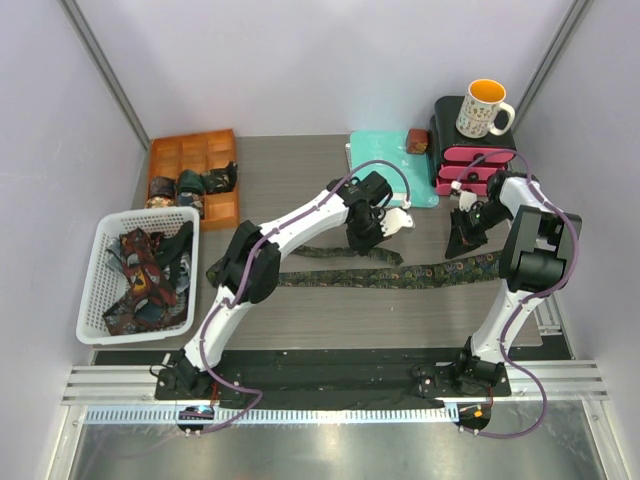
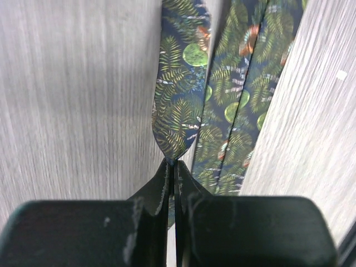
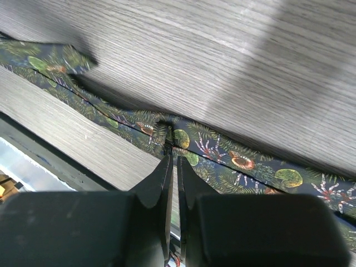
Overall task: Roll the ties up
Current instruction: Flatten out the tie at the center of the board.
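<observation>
**Both my grippers pinched on one tie**

The fern-print tie [image 1: 430, 272] lies stretched across the middle of the table [image 1: 300, 315], running from my left arm's elbow to the middle of my right arm. Near its middle a second length of it is doubled back, so two strips lie side by side.

My left gripper [image 2: 172, 167] is clenched, jaws pressed together with no gap. Between their tips sits a pinched spot partway along the narrower strip, so the tie reaches away from my fingers straight up the wrist view. The other strip lies just beside it on the right, slanting a little.

My right gripper [image 3: 172, 158] is closed too, on the same tie nearer its wide end. From that wrist the fabric crosses in front of me from upper left to lower right, and my fingertips meet on its near edge, where the cloth puckers slightly. From above, this gripper's own black fingers show as a dark wedge.

To my far left stands a white basket [image 1: 100, 250] heaped with loose ties [image 1: 145, 275]. Behind it an orange tray [image 1: 220, 205] holds rolled ties [image 1: 190, 183] in its nearer compartments. At the back are a teal folder [image 1: 375, 150] and a pink drawer unit [image 1: 480, 170] — a yellow-lined mug [image 1: 485, 110] stands on top of that.
</observation>
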You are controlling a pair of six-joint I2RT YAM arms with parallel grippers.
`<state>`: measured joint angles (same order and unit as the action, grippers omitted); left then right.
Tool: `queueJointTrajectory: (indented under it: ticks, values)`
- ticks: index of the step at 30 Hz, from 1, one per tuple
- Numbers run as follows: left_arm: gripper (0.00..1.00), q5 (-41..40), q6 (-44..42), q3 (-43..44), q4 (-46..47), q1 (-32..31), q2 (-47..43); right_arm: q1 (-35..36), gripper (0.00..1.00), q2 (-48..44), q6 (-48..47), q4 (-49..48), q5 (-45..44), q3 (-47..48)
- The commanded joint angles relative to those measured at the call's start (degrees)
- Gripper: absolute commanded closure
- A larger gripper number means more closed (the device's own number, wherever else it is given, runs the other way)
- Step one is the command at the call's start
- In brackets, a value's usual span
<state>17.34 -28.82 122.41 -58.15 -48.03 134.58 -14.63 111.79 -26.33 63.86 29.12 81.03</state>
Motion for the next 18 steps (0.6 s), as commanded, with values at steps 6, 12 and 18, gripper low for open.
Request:
queueJointTrajectory:
  ticks: [6,12,18]
  values:
    - [1.00,-2.1,13.7,2.8,2.5,-0.9,-7.2,-0.7,0.87,-3.2,1.1,0.0,0.1,-0.3]
    - [1.00,0.8,16.7,-0.1,4.3,-2.9,-9.3,-1.2,0.87,-3.5,1.1,-0.1,0.1,-0.5]
    - [1.00,1.6,20.0,-2.7,6.2,-5.3,-8.2,-1.5,0.87,-3.8,1.0,-0.1,-0.4,-1.4]
